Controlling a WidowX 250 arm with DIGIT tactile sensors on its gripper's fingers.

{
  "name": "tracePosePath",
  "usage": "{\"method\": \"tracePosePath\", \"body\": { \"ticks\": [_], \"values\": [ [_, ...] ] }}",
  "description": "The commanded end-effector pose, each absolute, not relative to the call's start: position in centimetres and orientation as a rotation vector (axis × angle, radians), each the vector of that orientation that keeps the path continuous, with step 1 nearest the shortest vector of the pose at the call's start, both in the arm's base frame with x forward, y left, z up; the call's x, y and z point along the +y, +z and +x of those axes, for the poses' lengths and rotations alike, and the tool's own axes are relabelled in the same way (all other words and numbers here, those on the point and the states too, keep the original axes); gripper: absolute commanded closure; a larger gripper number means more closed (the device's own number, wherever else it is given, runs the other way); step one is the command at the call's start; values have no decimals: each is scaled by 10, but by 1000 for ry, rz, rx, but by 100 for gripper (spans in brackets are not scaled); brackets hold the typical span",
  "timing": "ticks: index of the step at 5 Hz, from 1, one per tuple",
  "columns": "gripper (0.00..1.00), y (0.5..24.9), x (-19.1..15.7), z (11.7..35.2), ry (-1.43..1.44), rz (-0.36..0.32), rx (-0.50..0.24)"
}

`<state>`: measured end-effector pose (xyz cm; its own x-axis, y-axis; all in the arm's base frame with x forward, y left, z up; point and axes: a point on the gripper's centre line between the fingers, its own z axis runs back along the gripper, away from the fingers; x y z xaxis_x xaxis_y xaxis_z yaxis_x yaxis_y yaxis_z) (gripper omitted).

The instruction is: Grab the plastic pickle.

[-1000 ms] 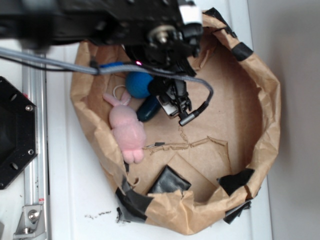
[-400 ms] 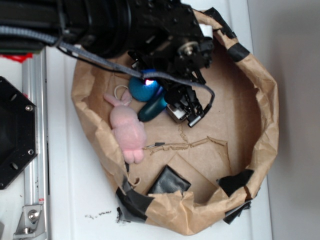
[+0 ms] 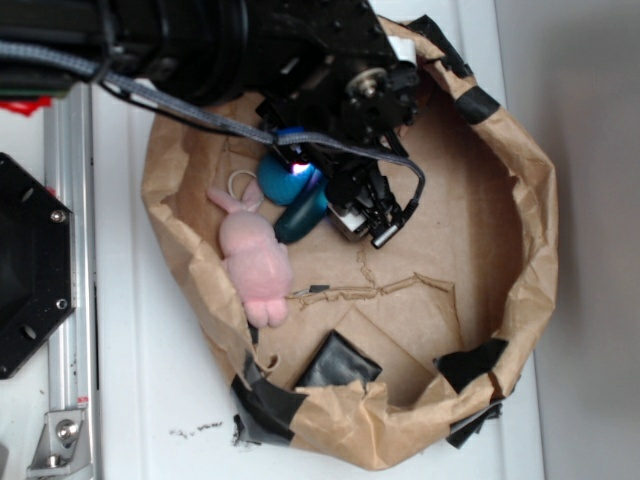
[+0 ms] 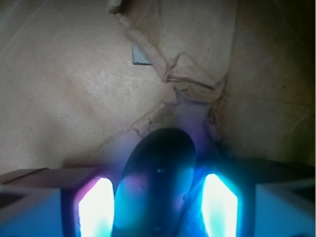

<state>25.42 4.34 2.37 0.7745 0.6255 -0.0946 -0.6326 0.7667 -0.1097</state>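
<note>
The plastic pickle (image 3: pixel 300 216) is dark teal-green and glossy. It lies on the floor of the brown paper basin, beside the pink bunny (image 3: pixel 255 260) and below the teal knitted ball (image 3: pixel 276 176). My gripper (image 3: pixel 320 200) hangs right over its upper end, mostly hidden by the black arm. In the wrist view the pickle (image 4: pixel 155 177) lies between my two glowing fingers (image 4: pixel 96 207). The left pad is at its side and a narrow gap shows at the right pad. The jaws straddle it, open.
The crumpled paper wall (image 3: pixel 530 230) rings the work area, patched with black tape (image 3: pixel 338 362). A torn seam (image 3: pixel 400 285) crosses the floor. A black plate (image 3: pixel 25 265) and a metal rail (image 3: pixel 70 300) lie outside at the left.
The arm has swung right and down over the pickle, and my fingers now sit on either side of it. A blue-violet glow has appeared on the ball and pickle. The pickle stayed in place.
</note>
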Motion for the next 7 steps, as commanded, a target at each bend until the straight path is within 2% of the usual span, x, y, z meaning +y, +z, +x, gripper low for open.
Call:
{"method": "tracePosePath", "body": {
  "ticks": [1, 2, 3, 4, 5, 6, 7],
  "values": [
    [100, 92, 16, 258, 491, -162, -96],
    [100, 121, 2, 268, 421, -150, -136],
    [100, 129, -1, 271, 379, -128, -154],
    [30, 116, 5, 266, 423, -117, -125],
    [0, 94, 16, 266, 369, -72, -88],
    [0, 67, 34, 269, 380, -44, -48],
    [0, 40, 40, 266, 389, -46, 17]
  ]
}}
